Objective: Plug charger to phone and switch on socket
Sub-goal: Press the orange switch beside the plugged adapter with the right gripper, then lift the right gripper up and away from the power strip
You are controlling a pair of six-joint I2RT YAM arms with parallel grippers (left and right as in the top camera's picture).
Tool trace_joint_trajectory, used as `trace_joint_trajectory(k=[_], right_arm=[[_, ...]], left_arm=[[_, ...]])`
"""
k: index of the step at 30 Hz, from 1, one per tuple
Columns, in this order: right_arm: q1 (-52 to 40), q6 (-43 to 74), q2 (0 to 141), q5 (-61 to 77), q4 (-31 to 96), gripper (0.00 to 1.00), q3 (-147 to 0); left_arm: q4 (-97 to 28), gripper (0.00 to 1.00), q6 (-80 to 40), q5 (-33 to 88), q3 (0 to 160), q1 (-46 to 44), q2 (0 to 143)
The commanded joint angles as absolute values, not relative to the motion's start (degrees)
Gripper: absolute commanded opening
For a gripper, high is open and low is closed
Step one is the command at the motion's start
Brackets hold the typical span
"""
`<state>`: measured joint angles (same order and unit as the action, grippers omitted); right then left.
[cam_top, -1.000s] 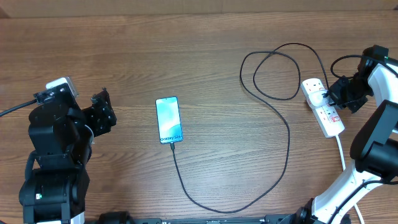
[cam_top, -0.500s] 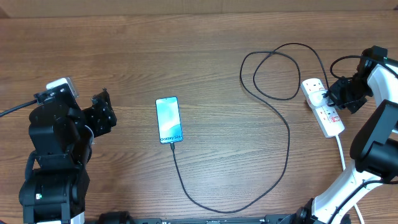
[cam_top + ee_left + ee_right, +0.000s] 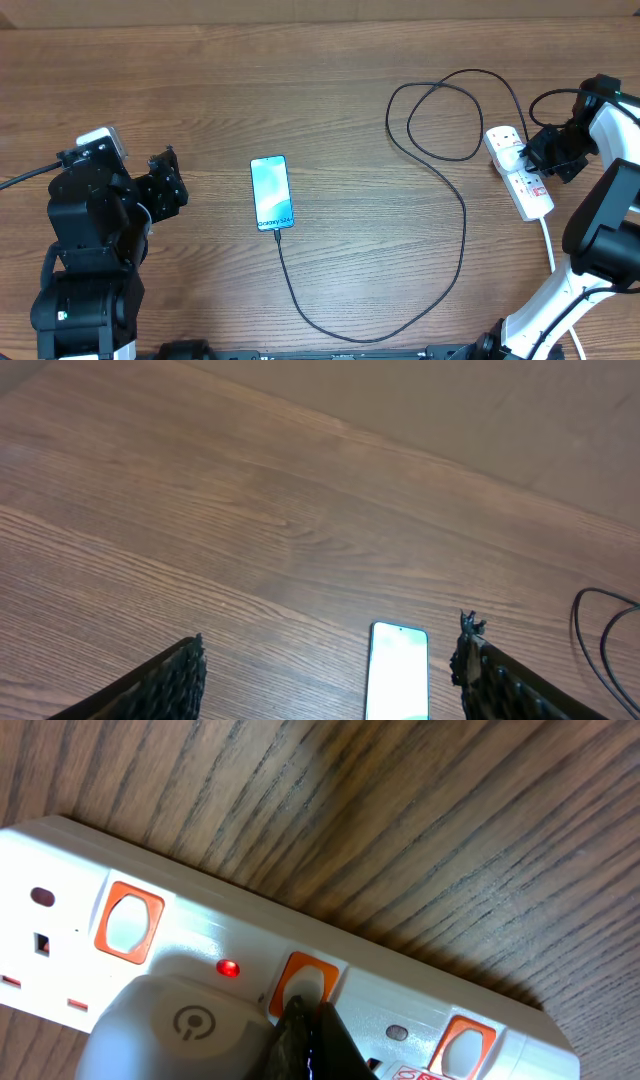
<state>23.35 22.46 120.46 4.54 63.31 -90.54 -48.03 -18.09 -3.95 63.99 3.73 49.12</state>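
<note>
The phone point(image 3: 271, 192) lies face up with its screen lit, left of the table's middle, and also shows in the left wrist view point(image 3: 398, 680). The charger point(image 3: 463, 215), a thin black cable, meets the phone's near edge, loops right and runs to a white adapter point(image 3: 180, 1020) in the socket point(image 3: 520, 172). My left gripper point(image 3: 165, 183) stands open left of the phone, its fingers point(image 3: 170, 680) holding nothing. My right gripper point(image 3: 308, 1010) is shut, its tips pressing an orange switch point(image 3: 318, 972) on the socket point(image 3: 200, 915). A red lamp point(image 3: 228, 968) glows beside that switch.
The socket's white cord point(image 3: 548, 245) runs toward the near right edge beside the right arm's base. Two other orange switches point(image 3: 129, 920) point(image 3: 468, 1045) flank the pressed one. The cable makes loose loops point(image 3: 440, 120) at the back right.
</note>
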Motion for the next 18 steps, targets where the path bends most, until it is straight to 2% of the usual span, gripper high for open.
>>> trace_joint_trajectory(k=[1,7,13,14,15,18], right_arm=[[22.02,22.41,123.52,5.37,64.88,0.04,-89.97],[22.48,22.44,117.38,2.11,67.77,0.04,-91.09],[21.37,24.16,102.67,2.70,65.76,0.04,-91.11],[20.75,24.16,99.92,2.90,64.93,0.04,-91.11],[19.97,24.16,97.12,2.94,64.03,0.04,-91.11],[16.67,24.14,88.75,3.11,60.86,0.04,-91.13]], left_arm=[[-47.88,0.74,-18.90,-4.95,63.46,2.98,47.99],[-47.81,0.73,-18.85,-4.91,63.46,2.98,44.45],[-48.77,0.72,-18.90,-4.91,63.46,2.98,38.35],[-49.12,0.78,-18.90,-4.93,63.46,2.98,37.63],[-49.50,1.00,-18.90,-4.93,63.46,2.98,37.23],[-51.27,1.00,-18.90,-4.91,63.46,2.98,37.17]])
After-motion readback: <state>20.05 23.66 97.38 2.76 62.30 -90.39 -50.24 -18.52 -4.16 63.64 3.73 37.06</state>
